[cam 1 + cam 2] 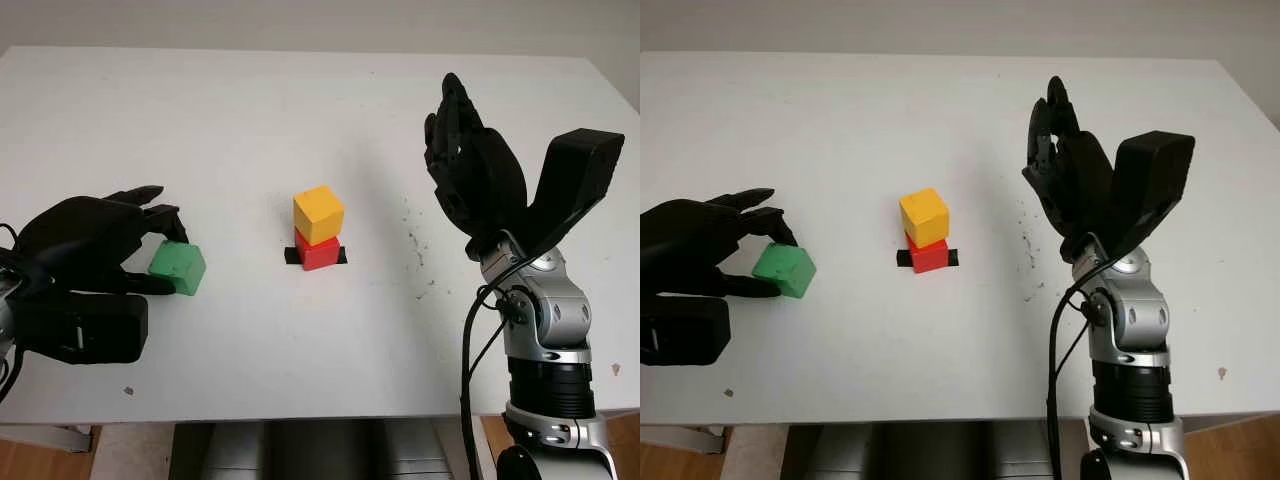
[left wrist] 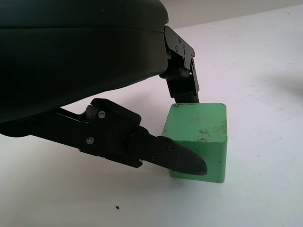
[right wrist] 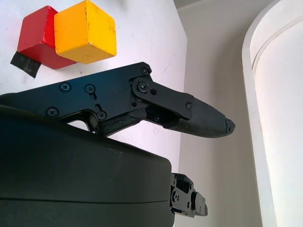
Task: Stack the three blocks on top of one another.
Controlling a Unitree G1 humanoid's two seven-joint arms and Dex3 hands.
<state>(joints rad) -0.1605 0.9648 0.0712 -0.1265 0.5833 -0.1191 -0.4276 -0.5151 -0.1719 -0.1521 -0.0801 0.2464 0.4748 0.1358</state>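
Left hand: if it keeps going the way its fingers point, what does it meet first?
The left hand is already closed on the green block. Further along that line, likely the yellow block stacked on the red block, though depth is uncertain.

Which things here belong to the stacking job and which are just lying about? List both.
Job:
- green block, on the table, left hand closed around it
- yellow block, sitting on the red block
- right hand, open, raised at the right

Lying about:
- black tape under the red block
- table
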